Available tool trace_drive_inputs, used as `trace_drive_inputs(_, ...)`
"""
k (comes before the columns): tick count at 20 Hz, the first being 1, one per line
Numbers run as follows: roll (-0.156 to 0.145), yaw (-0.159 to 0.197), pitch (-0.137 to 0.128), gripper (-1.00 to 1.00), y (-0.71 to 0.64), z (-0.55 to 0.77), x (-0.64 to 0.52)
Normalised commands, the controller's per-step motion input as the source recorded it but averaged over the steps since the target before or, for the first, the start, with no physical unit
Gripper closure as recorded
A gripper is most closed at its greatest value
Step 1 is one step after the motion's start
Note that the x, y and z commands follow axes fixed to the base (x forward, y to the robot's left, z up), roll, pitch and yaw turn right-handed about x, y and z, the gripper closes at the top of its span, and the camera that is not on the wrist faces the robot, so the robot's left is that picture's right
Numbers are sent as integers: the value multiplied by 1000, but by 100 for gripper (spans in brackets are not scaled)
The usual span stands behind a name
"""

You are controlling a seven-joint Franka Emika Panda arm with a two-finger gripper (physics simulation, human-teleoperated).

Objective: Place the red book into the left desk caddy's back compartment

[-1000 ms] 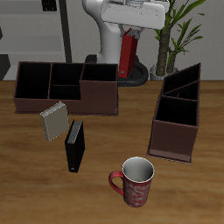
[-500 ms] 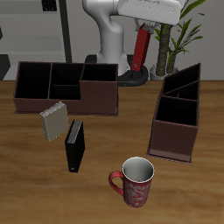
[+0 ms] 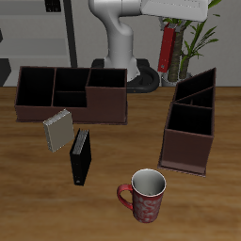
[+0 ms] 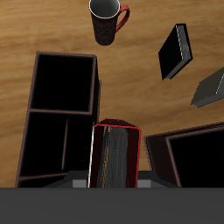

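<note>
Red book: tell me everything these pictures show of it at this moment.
The red book is a thin dark-red hardcover with pale page edges. It hangs upright in the air, clear of the table, held at its upper end by the gripper. It sits above and behind the right desk caddy, near that caddy's taller end, touching nothing else. The wrist view shows it edge-on, red covers framing grey pages.

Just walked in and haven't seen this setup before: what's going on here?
A Franka arm's gripper holds the red book upright in the air, above and behind the right desk caddy. The wrist view shows the book hanging over that caddy's taller end, near the back compartment, but not yet lowered in. On the table sit the other caddy, a grey book, a black book and a mug, all untouched.
</note>
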Motion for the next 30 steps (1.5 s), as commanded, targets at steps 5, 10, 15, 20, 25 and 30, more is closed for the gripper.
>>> trace_drive_inputs(5, 31, -33, -1, 100, 298, 66, -14)
trace_drive_inputs(10, 48, -2, 4, 100, 315, 52, 68)
trace_drive_inputs(15, 22, 10, 15, 100, 250, -26, 106)
trace_drive_inputs(20, 47, 21, -4, 100, 262, -24, 78)
trace_drive_inputs(25, 28, 29, 2, 100, 223, -41, 119)
trace_drive_inputs(30, 31, 22, -22, 100, 147, 18, 63)
